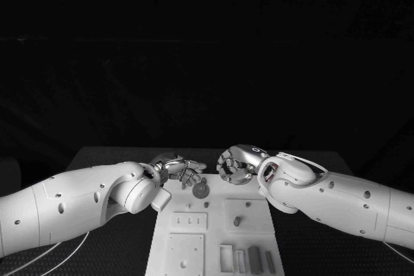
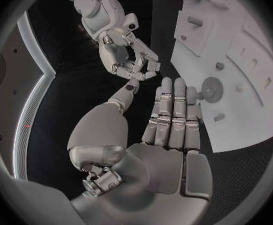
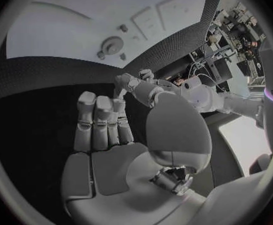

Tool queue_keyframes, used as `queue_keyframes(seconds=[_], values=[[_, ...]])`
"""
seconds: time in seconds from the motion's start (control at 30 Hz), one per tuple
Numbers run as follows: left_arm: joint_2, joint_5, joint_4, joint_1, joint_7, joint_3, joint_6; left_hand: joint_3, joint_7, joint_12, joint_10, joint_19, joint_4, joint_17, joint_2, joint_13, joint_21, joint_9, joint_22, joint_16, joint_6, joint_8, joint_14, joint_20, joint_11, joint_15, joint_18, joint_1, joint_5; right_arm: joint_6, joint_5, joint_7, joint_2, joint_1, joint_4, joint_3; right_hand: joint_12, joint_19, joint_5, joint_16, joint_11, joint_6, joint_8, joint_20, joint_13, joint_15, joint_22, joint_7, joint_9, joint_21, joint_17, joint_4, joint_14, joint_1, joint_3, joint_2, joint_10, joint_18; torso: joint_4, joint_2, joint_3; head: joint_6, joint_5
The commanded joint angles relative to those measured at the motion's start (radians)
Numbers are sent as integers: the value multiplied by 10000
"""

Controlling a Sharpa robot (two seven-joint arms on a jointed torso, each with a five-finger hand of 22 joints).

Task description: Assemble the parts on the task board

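Grey bar-shaped parts (image 1: 255, 258) lie in slots at the task board's (image 1: 173, 261) near end, well behind both hands. Farther up, the round disc part (image 1: 200, 190) sits just beside the left robot hand (image 1: 179, 170), nearer than the right robot hand (image 1: 234, 164). From the left wrist, its fingers (image 2: 174, 110) are close together, empty, disc just beyond the fingertips. From the right wrist, that hand is partly closed, holding nothing, over the black counter (image 3: 43, 100) beside the board.

Parts (image 1: 255, 256) on task board (image 1: 211, 228).

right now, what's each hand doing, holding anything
Left hand: open, fingers straight, nothing in it, beside the round part on the task board.
Right hand: partly closed, fingers curled, holding nothing.
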Motion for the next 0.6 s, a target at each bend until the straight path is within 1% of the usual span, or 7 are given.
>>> queue_keyframes(seconds=[0.03,0.17,0.3,0.47,0.6], values=[[51,18,95,-7,37,-10,-85,-24,10,-55,-10,-24,50,20,19,18,36,-11,161,13,-53,-67,-79,-7,87,23,4,-124,-43,-49,-67,-275,209,-6,-50,0,70,109,-46,76,-23,628,62,-26,-14,-32,137,476,87,69,-17,25,42,-117,-33,-10,95,214,20,-76,7,-46,57],[36,26,245,-19,46,-22,13,-74,-8,-63,3,-29,115,39,7,28,33,-8,156,18,-3,-54,-76,-6,83,21,11,-234,-49,-67,-118,-414,370,-30,-72,-1,132,205,-46,154,-64,714,111,-74,-3,-74,142,434,110,131,-1,9,131,-146,-81,-48,184,214,7,-76,1,-88,77],[76,26,278,-27,25,-28,100,-124,-34,-60,29,-26,160,60,-29,41,36,-1,155,32,53,-33,-60,-10,70,13,18,-325,-56,-97,-168,-478,474,-43,-87,-3,159,242,-45,191,-81,746,128,-97,4,-91,146,418,119,160,11,3,163,-154,-85,-81,217,214,4,-73,-8,-111,71],[91,-15,328,-29,-80,-45,208,-145,-49,-59,46,-26,176,73,-38,50,36,4,154,38,83,-22,-57,-15,60,8,23,-362,-58,-162,-243,-496,545,-84,-43,-3,173,264,-45,212,-92,769,139,-112,7,-102,147,407,124,177,16,7,180,-162,-76,-109,235,214,18,-54,0,-127,58],[78,-72,352,-34,-195,-98,266,-166,-61,-65,48,-33,200,82,-39,54,33,5,152,38,100,-18,-64,-14,57,8,23,-407,-58,-268,-277,-503,540,-97,24,-3,182,278,-45,224,-101,789,147,-124,8,-111,146,397,128,187,18,13,192,-164,-50,-127,250,214,23,-47,5,-156,54]])
